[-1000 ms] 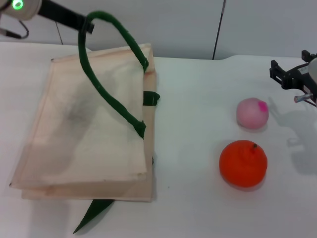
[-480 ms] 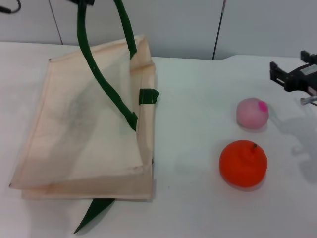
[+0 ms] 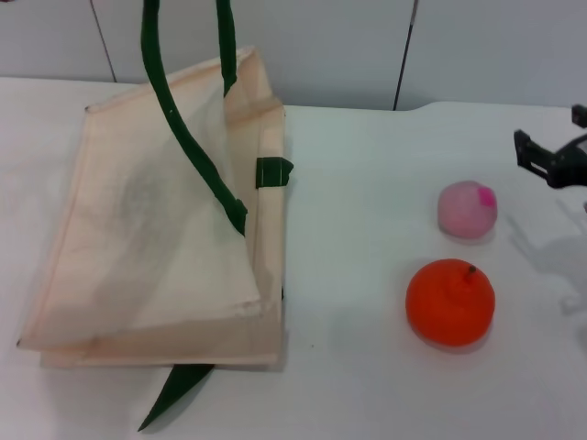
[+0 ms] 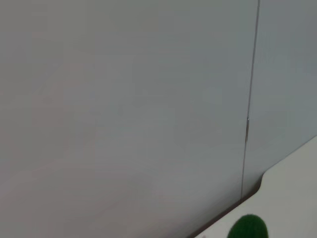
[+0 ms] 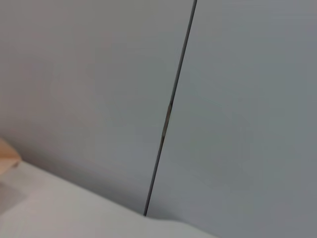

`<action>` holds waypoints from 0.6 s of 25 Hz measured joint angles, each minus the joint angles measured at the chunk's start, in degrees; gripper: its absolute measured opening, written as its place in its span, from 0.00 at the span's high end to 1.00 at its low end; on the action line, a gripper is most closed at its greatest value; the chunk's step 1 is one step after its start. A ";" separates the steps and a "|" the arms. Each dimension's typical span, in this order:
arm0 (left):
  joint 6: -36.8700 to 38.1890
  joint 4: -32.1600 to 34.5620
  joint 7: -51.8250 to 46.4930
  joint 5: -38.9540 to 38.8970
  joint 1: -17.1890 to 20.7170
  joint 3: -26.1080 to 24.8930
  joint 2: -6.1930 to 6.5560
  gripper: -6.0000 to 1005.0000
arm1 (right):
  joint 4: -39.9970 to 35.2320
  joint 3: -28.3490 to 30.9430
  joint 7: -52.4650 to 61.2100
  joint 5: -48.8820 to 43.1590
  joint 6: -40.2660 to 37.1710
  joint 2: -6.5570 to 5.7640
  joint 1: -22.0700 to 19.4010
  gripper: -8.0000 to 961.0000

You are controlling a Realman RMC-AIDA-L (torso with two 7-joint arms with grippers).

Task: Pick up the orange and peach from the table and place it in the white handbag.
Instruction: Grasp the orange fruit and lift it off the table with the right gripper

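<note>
The white handbag (image 3: 138,247) lies on the table's left side, its upper layer pulled up and its mouth gaping toward the fruit. Its dark green handle (image 3: 174,119) runs taut up past the head view's top edge; a green bit of the handle (image 4: 247,228) shows in the left wrist view. My left gripper is above the head view, holding that handle. The peach (image 3: 467,209) and the orange (image 3: 450,302) sit apart on the table's right side. My right gripper (image 3: 553,136) hovers open and empty, up and right of the peach.
The bag's second green handle (image 3: 174,392) lies flat, poking out from under its near edge. A grey panelled wall (image 3: 367,46) stands behind the white table (image 3: 358,202). Bare table lies between the bag and the fruit.
The left arm has risen out of the head view, drawing the handle up and opening the bag wider. The right gripper has moved right and slightly higher. The fruits have not moved.
</note>
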 joint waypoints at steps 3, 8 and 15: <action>-0.11 0.88 0.11 -0.05 0.06 0.18 0.02 0.87 | -1.30 2.56 3.70 -4.18 -6.18 -0.04 -0.24 0.17; -0.12 1.00 0.64 -0.07 0.01 1.02 0.11 0.87 | -5.29 4.97 16.99 -18.98 -16.88 -0.13 -0.14 0.17; 0.04 1.38 3.05 -0.14 -0.04 3.45 0.23 0.87 | -11.79 5.07 22.30 -23.81 -26.53 -0.11 0.19 0.17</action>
